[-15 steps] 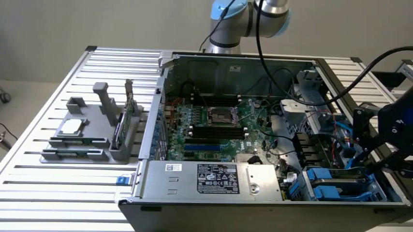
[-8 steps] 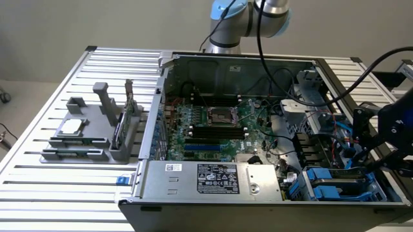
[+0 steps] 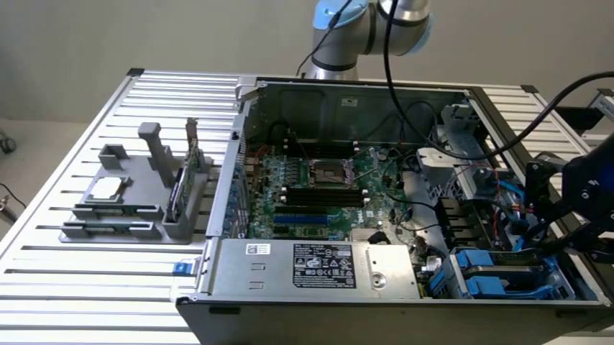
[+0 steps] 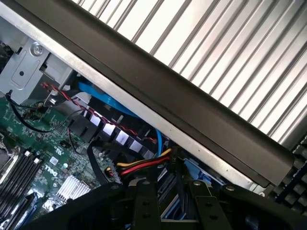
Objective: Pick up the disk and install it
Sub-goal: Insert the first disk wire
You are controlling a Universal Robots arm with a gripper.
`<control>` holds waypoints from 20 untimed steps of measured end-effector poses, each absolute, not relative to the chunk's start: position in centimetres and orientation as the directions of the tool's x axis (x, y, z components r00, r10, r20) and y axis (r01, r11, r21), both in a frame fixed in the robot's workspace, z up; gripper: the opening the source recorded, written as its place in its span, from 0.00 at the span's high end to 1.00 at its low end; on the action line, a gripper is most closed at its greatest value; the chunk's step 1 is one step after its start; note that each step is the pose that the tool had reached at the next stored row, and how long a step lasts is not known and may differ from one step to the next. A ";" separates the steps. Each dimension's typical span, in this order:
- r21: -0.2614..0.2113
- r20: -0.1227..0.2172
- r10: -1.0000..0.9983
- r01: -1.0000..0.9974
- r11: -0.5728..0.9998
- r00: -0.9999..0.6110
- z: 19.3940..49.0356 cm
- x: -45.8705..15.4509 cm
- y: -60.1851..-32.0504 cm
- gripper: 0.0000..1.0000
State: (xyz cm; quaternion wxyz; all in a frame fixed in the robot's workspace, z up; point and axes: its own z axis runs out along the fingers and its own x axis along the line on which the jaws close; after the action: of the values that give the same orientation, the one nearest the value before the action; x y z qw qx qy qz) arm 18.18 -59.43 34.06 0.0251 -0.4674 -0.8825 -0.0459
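My black gripper [image 3: 535, 243] hangs over the drive bays in the corner of the open computer case [image 3: 251, 165] at the exterior view's lower right. Below it lies the disk [image 3: 505, 260], a grey slab with blue rails, low in the bay. In the wrist view a blue-edged grey strip of the disk [image 4: 169, 207] runs between my two dark fingers [image 4: 144, 206], and my gripper [image 4: 172, 208] is part open above it. Bay walls and cables hide most of the disk.
The case rim [image 4: 168, 96] runs close beside my gripper, with the slatted table [image 3: 86, 287] beyond. Red and yellow cables [image 4: 144, 165] and blue cables crowd the bay. The power supply [image 3: 321, 266] and motherboard [image 3: 317, 187] lie nearby. A grey fixture [image 3: 125, 215] carries a processor chip [image 3: 106, 188].
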 end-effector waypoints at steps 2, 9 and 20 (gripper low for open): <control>0.059 0.090 0.824 0.829 0.556 -0.559 34.0 18.2 -59.4 0.69; 0.064 0.098 0.828 0.834 0.548 -0.552 33.7 18.2 -59.5 0.69; 0.067 0.104 0.834 0.840 0.538 -0.542 33.5 18.2 -59.5 0.79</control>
State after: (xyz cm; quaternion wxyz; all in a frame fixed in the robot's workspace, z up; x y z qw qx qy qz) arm 18.25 -59.46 33.47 0.0298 -0.4774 -0.8765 -0.0543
